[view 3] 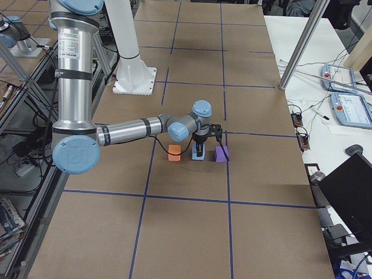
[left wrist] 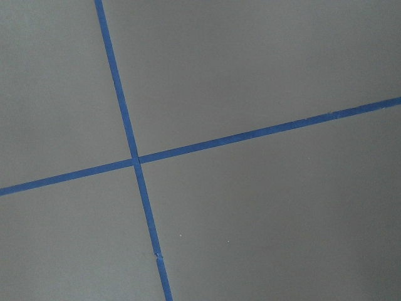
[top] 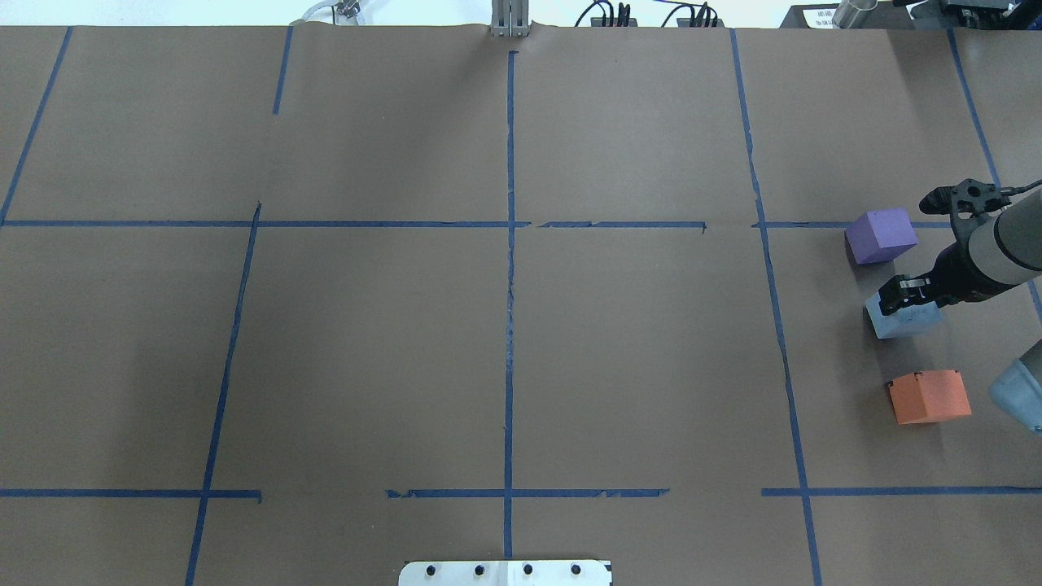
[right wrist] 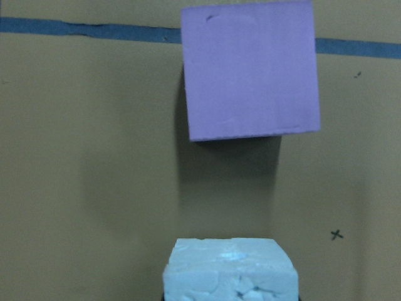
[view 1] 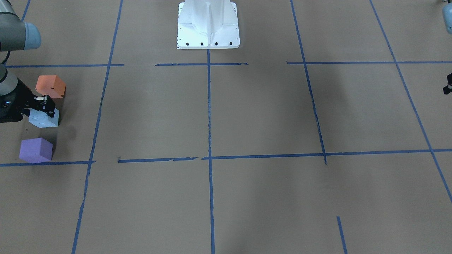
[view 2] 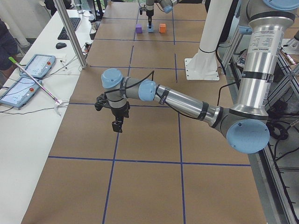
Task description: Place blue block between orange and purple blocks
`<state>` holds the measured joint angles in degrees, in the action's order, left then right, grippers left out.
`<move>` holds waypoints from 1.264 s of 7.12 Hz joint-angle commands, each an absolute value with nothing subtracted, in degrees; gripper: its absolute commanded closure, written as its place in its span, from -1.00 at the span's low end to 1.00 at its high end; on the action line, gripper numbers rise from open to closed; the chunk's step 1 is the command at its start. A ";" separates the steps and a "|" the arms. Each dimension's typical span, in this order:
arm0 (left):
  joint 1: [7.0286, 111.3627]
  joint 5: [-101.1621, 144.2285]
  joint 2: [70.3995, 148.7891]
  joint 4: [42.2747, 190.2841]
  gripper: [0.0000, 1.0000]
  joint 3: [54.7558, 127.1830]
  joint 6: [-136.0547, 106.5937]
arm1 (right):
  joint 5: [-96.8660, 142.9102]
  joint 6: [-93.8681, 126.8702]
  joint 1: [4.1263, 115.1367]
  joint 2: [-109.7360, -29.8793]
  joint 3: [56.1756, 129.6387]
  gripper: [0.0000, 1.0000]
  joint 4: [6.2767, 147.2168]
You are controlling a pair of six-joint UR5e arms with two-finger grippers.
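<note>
The blue block (top: 904, 319) is seen on the bench (top: 488, 325) near the purple block (top: 881, 234), on the side that looks towards the orange block (top: 929, 396), and it touches neither of them. The right pincer (top: 902, 295) is set over its top and seems to be opening around it, although the fingers themselves are not shown clearly. The left pincer (view 2: 117, 125) is held above the bench well apart from the purple block. It is wide open.

Some risk is judged to remain. If the chipped foam sticks to a finger when the pincer is opened, the blue block could be lifted or turned out of line. If the wrist is drawn away sideways, the purple block could be pushed, because it is near.

No brand, label or readable writing is found. Only a small cross mark (right wrist: 337, 235) is noticed on the paper beside the purple block.
</note>
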<state>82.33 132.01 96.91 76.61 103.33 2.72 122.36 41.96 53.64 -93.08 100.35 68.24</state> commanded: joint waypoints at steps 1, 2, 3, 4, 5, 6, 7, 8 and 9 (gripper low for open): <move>82.35 132.01 97.03 76.64 -1.00 103.36 2.72 | 122.95 41.75 53.87 -93.08 103.07 -1.00 68.81; 82.35 132.01 97.03 76.64 -1.00 103.62 2.72 | 123.05 41.23 55.62 -93.25 104.05 -1.00 69.17; 82.35 132.01 96.94 76.55 -1.00 103.97 2.55 | 124.09 39.13 58.42 -93.34 103.54 -1.00 69.43; 82.35 132.01 96.77 76.55 -1.00 104.41 2.55 | 126.19 28.15 64.02 -93.25 103.54 -1.00 75.52; 82.44 132.01 96.77 76.55 -1.00 104.41 2.64 | 126.82 16.38 69.73 -92.99 104.06 -1.00 83.42; 82.44 131.92 96.59 76.55 -1.00 104.41 2.90 | 127.78 4.34 75.96 -93.95 103.45 -1.00 88.11; 82.44 131.84 95.90 76.64 -1.00 104.41 3.42 | 130.06 -5.44 82.38 -95.43 103.45 -1.00 92.85; 82.53 131.57 95.54 76.64 -1.00 104.41 3.60 | 131.12 -12.32 87.49 -96.58 103.71 -1.00 97.60; 82.53 131.40 94.41 76.64 -1.00 104.15 5.78 | 131.13 -15.09 90.15 -96.77 103.71 -1.00 101.13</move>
<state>82.49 131.63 95.44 76.63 104.35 4.06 130.45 -8.93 85.38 -96.04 103.64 96.07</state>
